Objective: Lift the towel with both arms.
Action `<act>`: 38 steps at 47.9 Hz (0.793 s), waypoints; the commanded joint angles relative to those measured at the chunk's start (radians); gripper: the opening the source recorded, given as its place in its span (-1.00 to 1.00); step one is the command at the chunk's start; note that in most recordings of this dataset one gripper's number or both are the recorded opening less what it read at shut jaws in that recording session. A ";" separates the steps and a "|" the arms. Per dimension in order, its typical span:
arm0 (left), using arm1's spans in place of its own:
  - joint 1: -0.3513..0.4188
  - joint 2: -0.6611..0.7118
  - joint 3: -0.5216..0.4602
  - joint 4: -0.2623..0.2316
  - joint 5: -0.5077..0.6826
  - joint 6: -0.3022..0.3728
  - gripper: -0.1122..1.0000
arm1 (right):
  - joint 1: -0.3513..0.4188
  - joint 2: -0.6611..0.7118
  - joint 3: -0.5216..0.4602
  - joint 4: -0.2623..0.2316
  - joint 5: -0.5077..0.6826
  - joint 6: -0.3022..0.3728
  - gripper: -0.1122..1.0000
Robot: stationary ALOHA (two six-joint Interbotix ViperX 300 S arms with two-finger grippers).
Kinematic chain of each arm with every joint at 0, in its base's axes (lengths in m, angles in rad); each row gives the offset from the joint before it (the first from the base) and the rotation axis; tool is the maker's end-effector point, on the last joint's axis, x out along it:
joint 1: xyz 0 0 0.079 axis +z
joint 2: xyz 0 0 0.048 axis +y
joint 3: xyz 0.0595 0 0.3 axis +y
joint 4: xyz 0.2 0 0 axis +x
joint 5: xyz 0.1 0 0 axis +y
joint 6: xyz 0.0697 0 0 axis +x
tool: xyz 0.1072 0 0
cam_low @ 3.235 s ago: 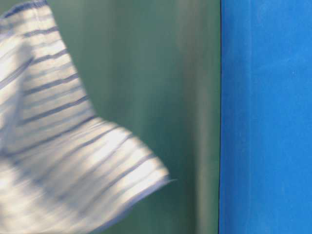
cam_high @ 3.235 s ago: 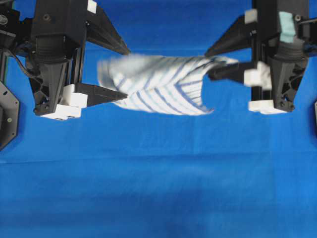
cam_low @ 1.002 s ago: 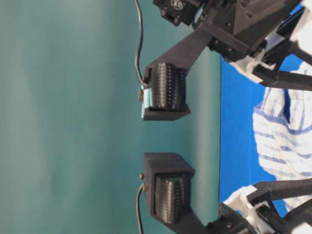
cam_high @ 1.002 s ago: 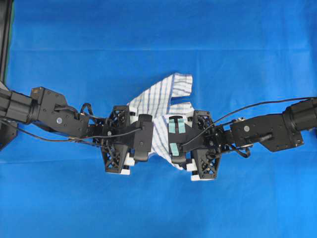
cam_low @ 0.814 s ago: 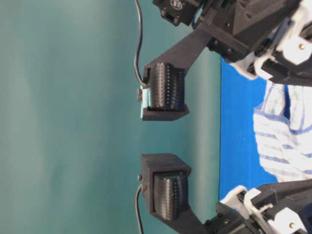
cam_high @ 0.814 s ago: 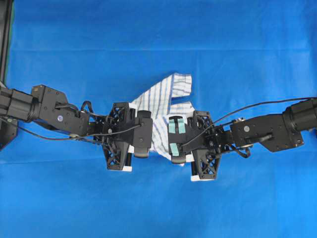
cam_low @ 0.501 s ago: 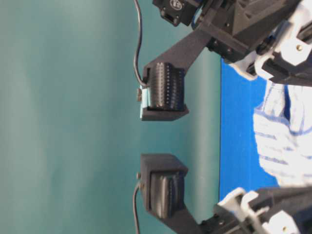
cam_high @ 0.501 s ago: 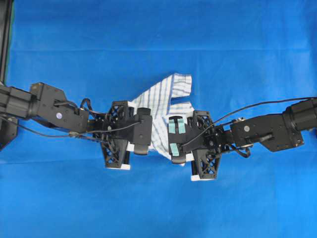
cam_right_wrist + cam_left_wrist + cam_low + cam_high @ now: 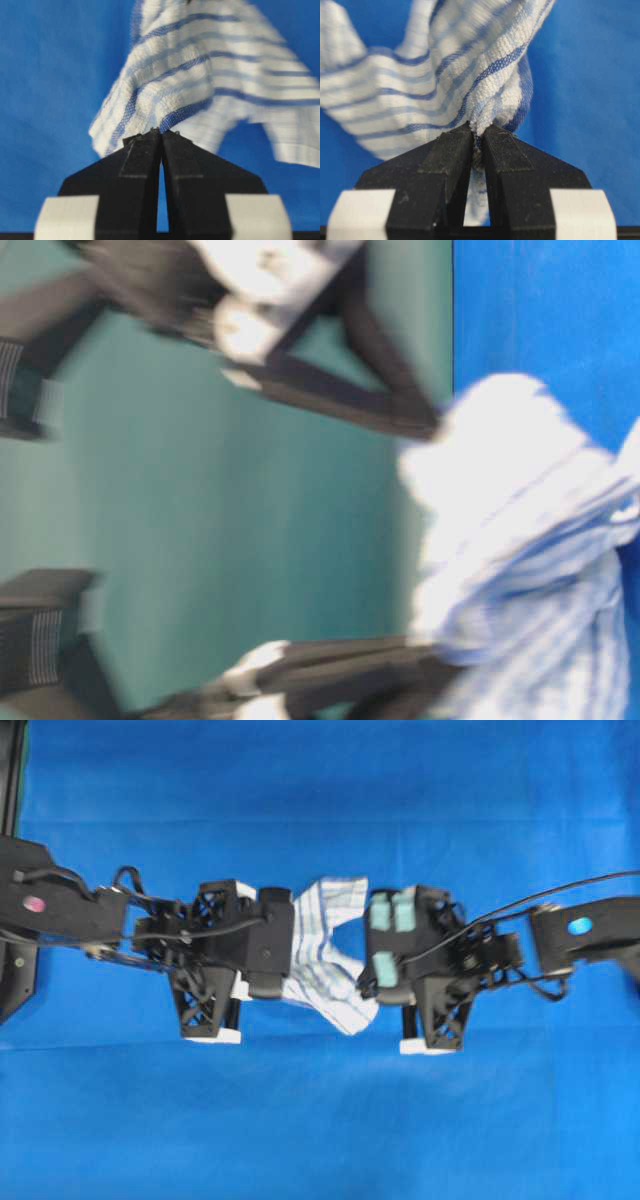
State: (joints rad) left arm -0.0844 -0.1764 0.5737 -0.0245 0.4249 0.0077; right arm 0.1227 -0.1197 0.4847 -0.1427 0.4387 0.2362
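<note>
Blue cloth surface (image 9: pixel 320 1130): plain bright blue fabric covers the table under both arms
Towel (image 9: pixel 325 955): small white cloth towel with thin blue and grey checked stripes hangs bunched between the two grippers near the centre of the overhead view, its loose tail drooping toward 5 o'clock
Left arm: black arm reaches in from 9 o'clock, wrist pitched down
Right arm: black arm with pale teal patches reaches in from 3 o'clock, mirrored
Left gripper (image 9: pixel 477 137): wedge fingers pressed together, pinching a towel fold
Right gripper (image 9: pixel 161 135): fingers pinched tight on another towel fold
Step advice: raise both arms evenly, keep the pinches firm, avoid pulling apart hard enough to slip the thin fabric
</note>
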 commanded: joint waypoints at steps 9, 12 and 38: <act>0.021 -0.189 -0.129 0.003 0.086 0.008 -0.72 | -0.002 -0.163 -0.117 -0.038 0.167 0.002 -0.79; 0.032 -0.210 -0.163 0.003 0.114 0.006 -0.72 | -0.002 -0.189 -0.144 -0.055 0.201 0.002 -0.79; 0.055 -0.218 -0.485 0.008 0.328 0.008 -0.72 | -0.002 -0.276 -0.394 -0.130 0.442 -0.051 -0.79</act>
State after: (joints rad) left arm -0.0353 -0.3835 0.1488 -0.0199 0.7394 0.0169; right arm 0.1197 -0.3774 0.1365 -0.2684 0.8744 0.1979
